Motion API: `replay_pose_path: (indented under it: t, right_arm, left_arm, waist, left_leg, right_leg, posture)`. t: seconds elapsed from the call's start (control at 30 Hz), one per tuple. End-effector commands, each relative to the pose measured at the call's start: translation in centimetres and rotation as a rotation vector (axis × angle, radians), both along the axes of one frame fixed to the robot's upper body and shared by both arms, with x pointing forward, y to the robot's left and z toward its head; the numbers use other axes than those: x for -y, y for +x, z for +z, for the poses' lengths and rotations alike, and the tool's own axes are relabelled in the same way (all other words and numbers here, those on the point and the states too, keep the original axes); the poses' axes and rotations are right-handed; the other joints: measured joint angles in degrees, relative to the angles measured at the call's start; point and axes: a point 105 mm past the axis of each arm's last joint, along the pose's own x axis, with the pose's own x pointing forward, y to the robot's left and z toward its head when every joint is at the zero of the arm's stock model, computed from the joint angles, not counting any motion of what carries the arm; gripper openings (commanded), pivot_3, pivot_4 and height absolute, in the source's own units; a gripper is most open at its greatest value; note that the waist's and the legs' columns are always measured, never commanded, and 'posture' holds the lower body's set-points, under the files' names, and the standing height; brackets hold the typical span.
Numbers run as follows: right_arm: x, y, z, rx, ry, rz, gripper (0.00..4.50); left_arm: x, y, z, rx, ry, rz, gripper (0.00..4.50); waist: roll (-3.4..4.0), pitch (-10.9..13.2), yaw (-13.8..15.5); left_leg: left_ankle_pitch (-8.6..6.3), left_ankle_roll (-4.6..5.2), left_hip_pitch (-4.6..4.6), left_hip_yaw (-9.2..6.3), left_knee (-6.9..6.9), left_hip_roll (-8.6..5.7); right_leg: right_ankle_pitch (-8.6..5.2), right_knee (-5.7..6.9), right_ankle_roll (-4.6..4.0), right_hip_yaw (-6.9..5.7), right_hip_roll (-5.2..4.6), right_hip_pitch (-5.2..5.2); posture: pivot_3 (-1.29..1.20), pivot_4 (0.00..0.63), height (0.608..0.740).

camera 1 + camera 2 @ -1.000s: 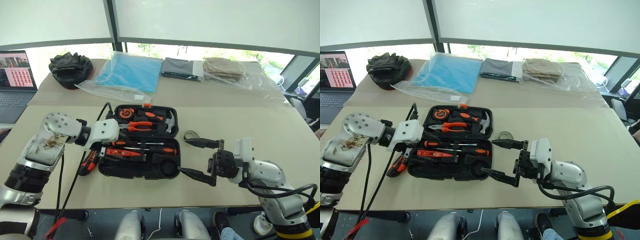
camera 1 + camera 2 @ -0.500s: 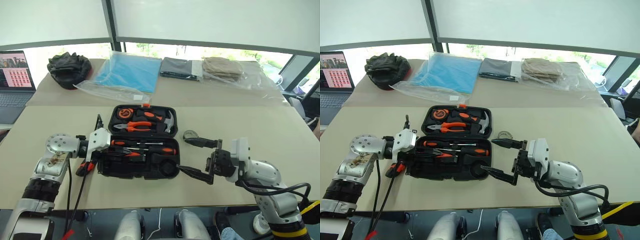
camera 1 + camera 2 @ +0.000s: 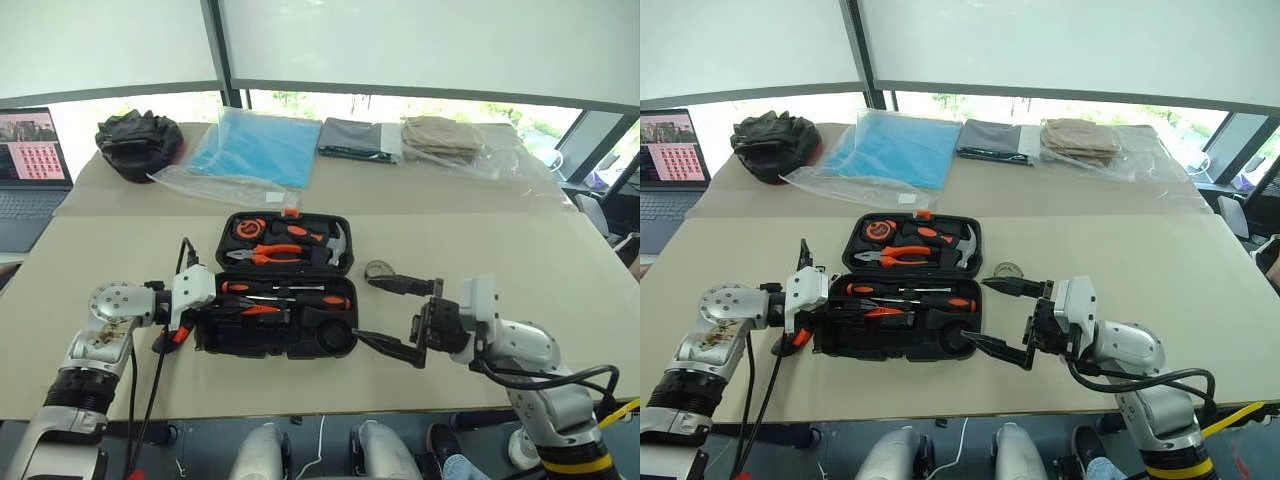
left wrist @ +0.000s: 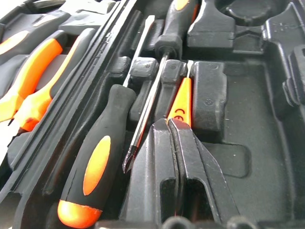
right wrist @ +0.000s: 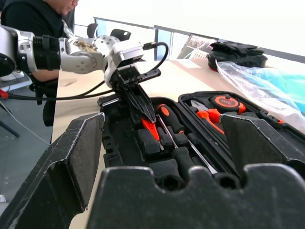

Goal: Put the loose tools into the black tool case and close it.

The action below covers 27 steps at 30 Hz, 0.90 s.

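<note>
Mostly done: screwdrivers (image 3: 290, 288) lie in the open black tool case (image 3: 283, 283), the shut left end effector (image 4: 176, 143) pinches nothing above the orange tester pen (image 4: 180, 99), the right end effector (image 3: 398, 317) gapes empty, and the tape roll (image 3: 379, 270) waits beside it.

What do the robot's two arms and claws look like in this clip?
Both arms are silver-white rounded shells with black joint bands. The left arm is scuffed with brownish marks, and loose black cables hang from it. Each ends in a white wrist block and two black tapered fingers: left claw, right claw. A yellow-and-black band rings the right arm's base.

Matt black plastic tool case (image 3: 283, 300), glossy steel screwdriver (image 4: 95, 171) shaft, prob. rubbery handle.
</note>
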Motion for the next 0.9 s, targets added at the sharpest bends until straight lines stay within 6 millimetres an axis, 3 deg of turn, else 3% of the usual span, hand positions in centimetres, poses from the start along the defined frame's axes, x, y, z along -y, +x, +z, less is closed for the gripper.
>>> replay_pose_path:
  t: [0.03, 0.07, 0.1, 0.13, 0.3, 0.43, 0.5, 0.57, 0.67, 0.8, 0.9]
  right_arm:
    - [0.0, -0.1, 1.1, 0.059, 0.025, 0.007, 4.50]
    - [0.1, 0.0, 1.2, 0.067, 0.033, 0.003, 4.50]
    - [0.2, 0.0, 1.3, 0.066, 0.042, 0.002, 4.50]
    - [0.4, 0.1, 1.5, 0.077, 0.051, 0.001, 4.50]
    - [0.7, 0.0, 1.5, 0.109, 0.044, 0.016, 4.50]
    - [0.5, -0.3, 1.0, 0.158, 0.019, 0.035, 4.50]
    - [0.4, -0.4, 0.8, 0.164, 0.028, 0.038, 4.50]
    - [0.3, -0.4, 0.6, 0.152, 0.039, 0.048, 4.50]
    - [0.3, -0.1, 0.9, 0.135, 0.065, 0.053, 4.50]
    - [0.3, 0.2, 1.6, 0.145, 0.086, 0.067, 4.50]
    - [0.1, 0.0, 1.8, 0.150, 0.093, 0.095, 4.50]
  left_arm:
    - [-2.3, -0.3, 1.4, 0.032, -0.145, 0.164, 0.06]
    - [-3.4, -0.4, 2.2, 0.065, -0.178, 0.229, 0.06]
    - [-4.4, -0.8, 2.7, 0.081, -0.203, 0.273, 0.57]
    - [-5.7, -1.5, 3.1, 0.100, -0.214, 0.329, 0.67]
    - [-12.3, -6.4, 3.3, 0.131, -0.233, 0.663, 2.54]
    - [-16.8, -12.0, 1.7, 0.104, -0.230, 0.969, 3.99]
    - [-18.1, -15.0, 0.5, 0.060, -0.232, 1.085, 4.47]
    - [-18.6, -16.6, 0.2, 0.039, -0.270, 1.155, 4.47]
    - [-17.9, -17.0, 0.5, 0.020, -0.326, 1.169, 4.47]
    - [-14.8, -15.3, 1.7, -0.034, -0.380, 1.049, 4.47]
    - [-12.4, -12.9, 2.8, -0.065, -0.407, 0.969, 4.47]
  waist:
    - [0.00, 0.00, -0.48]
    - [-0.01, 0.00, -0.74]
    - [-0.02, 0.01, -0.96]
    - [-0.02, 0.01, -1.21]
    - [-0.18, 0.10, -1.52]
    - [-0.31, 0.13, -0.93]
    - [-0.45, 0.12, -0.91]
    - [-0.57, 0.18, -0.64]
    - [-0.67, 0.25, 0.29]
    - [-0.78, 0.31, 0.72]
    - [-0.82, 0.29, 0.65]
  left_leg:
    - [0.00, 0.00, 0.00, 0.00, -0.02, 0.03]
    - [0.00, 0.00, -0.03, 0.00, -0.04, 0.07]
    - [0.00, 0.00, -0.05, -0.02, -0.06, 0.08]
    - [0.00, 0.00, -0.06, -0.03, -0.08, 0.08]
    - [-0.08, -0.04, -0.14, -0.06, -0.20, 0.08]
    - [-0.15, 0.02, -0.18, -0.03, -0.16, 0.06]
    - [-0.18, 0.07, -0.19, -0.02, -0.15, 0.03]
    - [-0.21, 0.09, -0.18, -0.02, -0.16, 0.02]
    - [-0.48, -0.39, -0.16, -0.04, -0.14, 0.02]
    - [-0.51, -0.44, -0.21, 0.01, -0.14, -0.01]
    - [-0.51, -0.44, -0.22, 0.05, -0.13, -0.02]
  right_leg:
    - [0.00, 0.01, -0.03, 0.00, 0.01, -0.02]
    - [0.00, 0.02, -0.08, 0.00, 0.03, -0.07]
    - [0.02, 0.02, -0.15, -0.02, 0.05, -0.10]
    - [0.03, 0.02, -0.21, -0.02, 0.05, -0.11]
    - [0.10, -0.03, -0.38, -0.03, -0.05, -0.19]
    - [0.08, -0.22, -0.35, -0.09, -0.21, -0.17]
    - [-0.02, -0.30, -0.45, -0.11, -0.30, -0.17]
    - [-0.28, -0.31, -0.35, -0.11, -0.34, -0.16]
    - [-0.36, -0.30, -0.26, -0.21, -0.44, -0.41]
    - [-0.35, -0.26, -0.24, -0.31, -0.60, -0.49]
    - [-0.35, -0.25, -0.24, -0.30, -0.60, -0.48]
  posture:
    - [0.00, 0.150, 0.740]
    - [0.00, 0.150, 0.740]
    - [0.00, 0.150, 0.740]
    - [0.00, 0.150, 0.740]
    - [0.00, 0.150, 0.740]
    - [0.00, 0.150, 0.740]
    - [0.00, 0.150, 0.740]
    - [0.00, 0.150, 0.740]
    - [0.00, 0.150, 0.740]
    - [0.00, 0.150, 0.740]
    - [0.00, 0.150, 0.740]
